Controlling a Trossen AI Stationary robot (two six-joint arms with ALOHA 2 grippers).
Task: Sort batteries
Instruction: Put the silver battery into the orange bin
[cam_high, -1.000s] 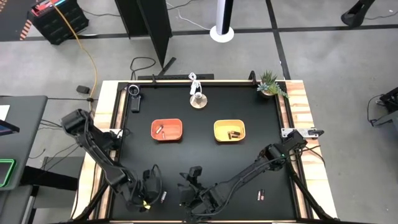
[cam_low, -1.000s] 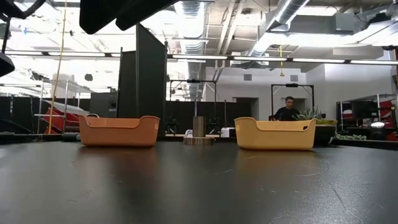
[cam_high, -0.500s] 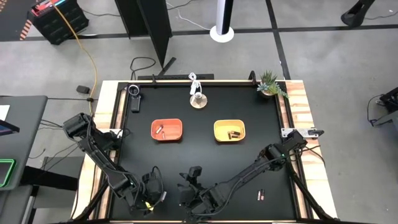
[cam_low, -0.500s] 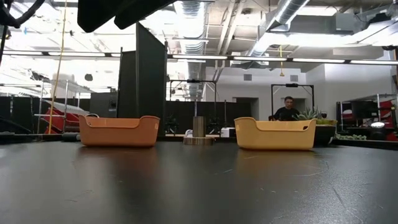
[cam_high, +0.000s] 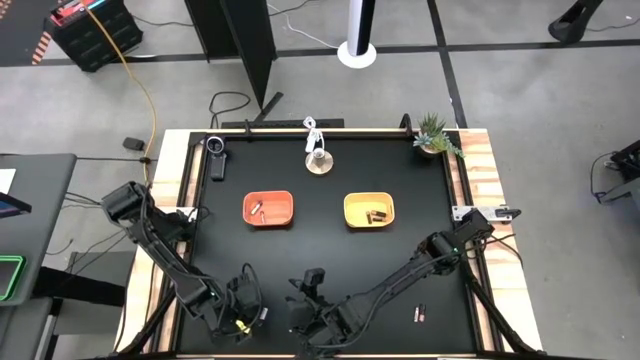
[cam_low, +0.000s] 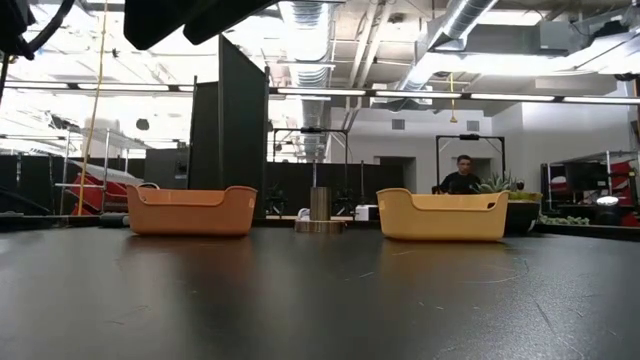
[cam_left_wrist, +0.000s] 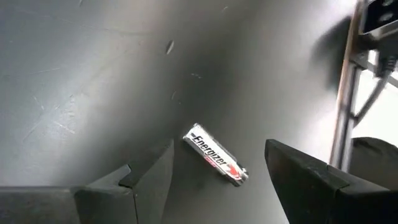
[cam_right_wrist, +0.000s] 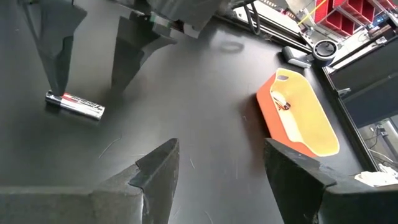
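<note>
A silvery-white battery (cam_left_wrist: 214, 163) lies on its side on the black table near the near edge; the right wrist view also shows this battery (cam_right_wrist: 74, 104). My left gripper (cam_left_wrist: 219, 154) is open just above it, one finger on either side, touching nothing. My right gripper (cam_right_wrist: 221, 149) is open and hovers close by, to the right of my left gripper (cam_high: 243, 318). A dark battery (cam_high: 421, 313) lies near the near right corner. The orange tray (cam_high: 268, 208) holds a silvery cell. The yellow tray (cam_high: 369, 211) holds dark cells.
A round metal-and-wood object with a white cable (cam_high: 318, 160) stands at the far edge, with a small plant (cam_high: 434, 134) at the far right corner and a black device (cam_high: 215, 155) at the far left. Bare black tabletop lies between the trays and the grippers. A person (cam_low: 462, 175) shows in the room beyond.
My left arm has shifted slightly to the right, over the silvery battery. The battery and the trays have stayed where they were.
</note>
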